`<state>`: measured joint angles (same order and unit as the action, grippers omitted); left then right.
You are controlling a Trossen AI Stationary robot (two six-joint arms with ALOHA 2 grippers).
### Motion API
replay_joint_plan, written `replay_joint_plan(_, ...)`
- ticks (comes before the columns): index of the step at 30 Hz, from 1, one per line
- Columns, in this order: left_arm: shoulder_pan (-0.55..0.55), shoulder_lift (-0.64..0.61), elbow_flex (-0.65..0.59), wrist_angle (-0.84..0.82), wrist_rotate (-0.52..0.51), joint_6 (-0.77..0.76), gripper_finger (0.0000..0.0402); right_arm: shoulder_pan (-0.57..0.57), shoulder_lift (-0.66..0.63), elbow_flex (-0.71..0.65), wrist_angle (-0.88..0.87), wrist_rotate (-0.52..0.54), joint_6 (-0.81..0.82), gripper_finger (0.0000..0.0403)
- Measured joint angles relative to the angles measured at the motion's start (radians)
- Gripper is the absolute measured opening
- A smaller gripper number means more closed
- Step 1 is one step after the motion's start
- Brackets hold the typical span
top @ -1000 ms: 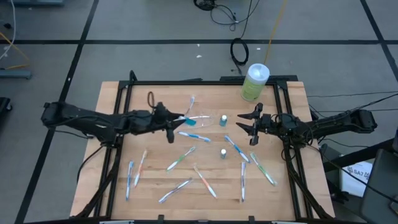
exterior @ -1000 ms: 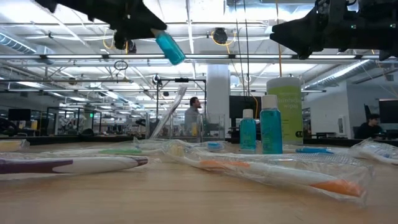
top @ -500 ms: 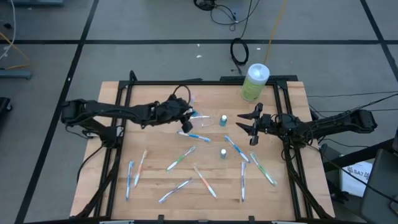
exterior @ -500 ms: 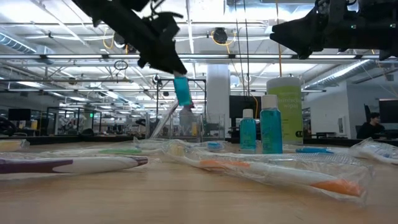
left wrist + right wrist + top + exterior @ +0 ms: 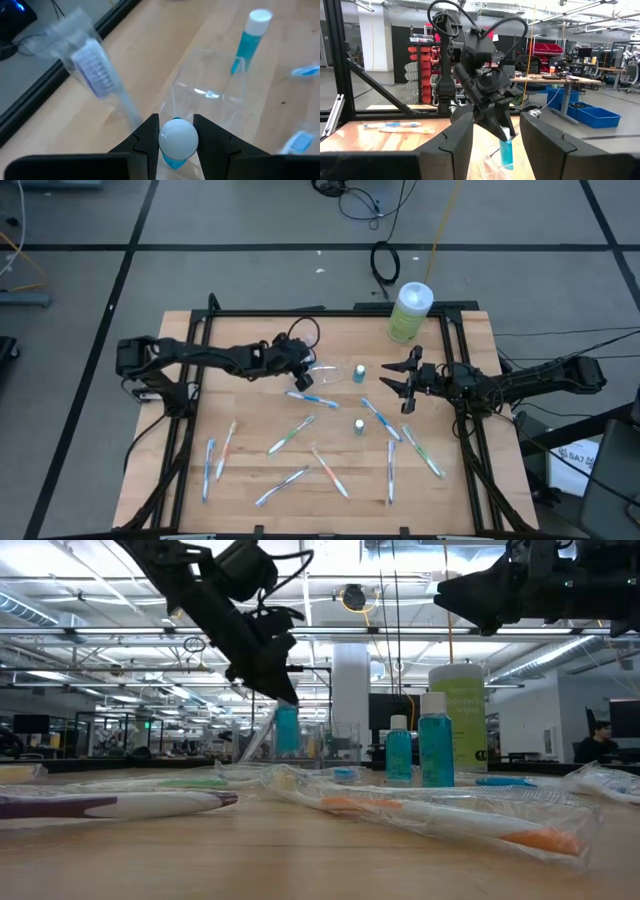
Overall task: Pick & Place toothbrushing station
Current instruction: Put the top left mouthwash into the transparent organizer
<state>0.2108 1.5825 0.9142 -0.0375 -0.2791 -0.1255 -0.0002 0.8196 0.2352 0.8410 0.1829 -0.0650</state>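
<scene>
My left gripper (image 5: 302, 364) is shut on a small teal tube (image 5: 286, 728) with a white cap (image 5: 177, 137), right over the clear plastic cup (image 5: 212, 95) at the table's middle far part. A wrapped toothbrush (image 5: 95, 75) leans in the cup. Two more teal tubes (image 5: 359, 372) (image 5: 359, 425) stand upright on the table. Several wrapped toothbrushes (image 5: 290, 436) lie flat on the near half. My right gripper (image 5: 402, 387) is open and empty, raised to the right of the tubes. My left gripper pinches the tube at its capped top end (image 5: 176, 150) between its two fingers (image 5: 148, 139). The fingers slant down from the table's left. The tube hangs upright below them, cap up, its lower end (image 5: 287, 745) about level with the cup's upper part; whether it touches the cup, I cannot tell.
A large pale-green canister (image 5: 409, 312) with a white lid stands at the far right corner. A black frame rail (image 5: 330, 311) runs along the table's far edge. A blue-and-white toothbrush lies between the cup and the near toothbrushes.
My left gripper has gone toward the table's right edge to the cup and has come down, still shut on the tube. The tube, tilted a second ago, now hangs upright over the cup.
</scene>
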Motion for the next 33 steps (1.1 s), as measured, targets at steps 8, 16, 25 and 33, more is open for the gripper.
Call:
replay_joint_plan(8,0.016,0.029,-0.001,-0.006,0.014,-0.013,0.0104,0.000,0.000,0.000,0.000,0.000,-0.001,0.0155)
replay_joint_plan(16,0.016,0.029,-0.001,-0.015,0.028,-0.004,0.0111,0.000,0.000,0.000,0.000,0.000,-0.002,0.0155)
replay_joint_plan(25,0.017,0.029,-0.001,-0.027,0.016,-0.014,0.0160,0.000,0.000,0.000,0.000,0.000,-0.002,0.0155)
replay_joint_plan(33,0.017,0.029,-0.001,-0.017,0.016,-0.009,0.0163,0.000,0.000,0.000,0.000,0.000,-0.002,0.0155)
